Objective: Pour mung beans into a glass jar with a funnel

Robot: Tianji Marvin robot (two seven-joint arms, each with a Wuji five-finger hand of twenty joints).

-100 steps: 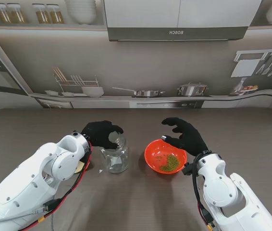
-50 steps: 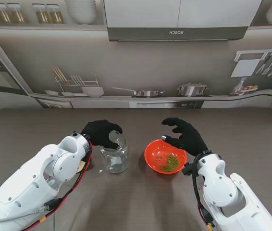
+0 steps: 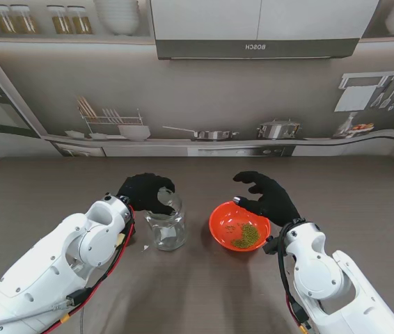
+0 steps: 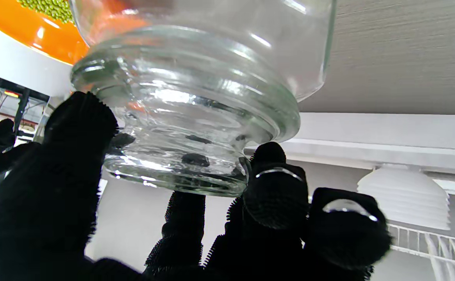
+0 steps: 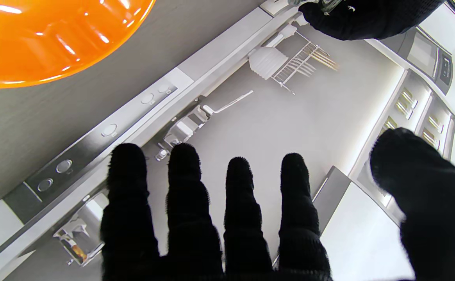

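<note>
One glass jar [image 3: 166, 229] upright, mouth up

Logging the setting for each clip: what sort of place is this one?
It looks like a staged kitchen: the brown table stands before what seems a printed backdrop showing a range hood, a dish rack and pots on a counter.
</note>
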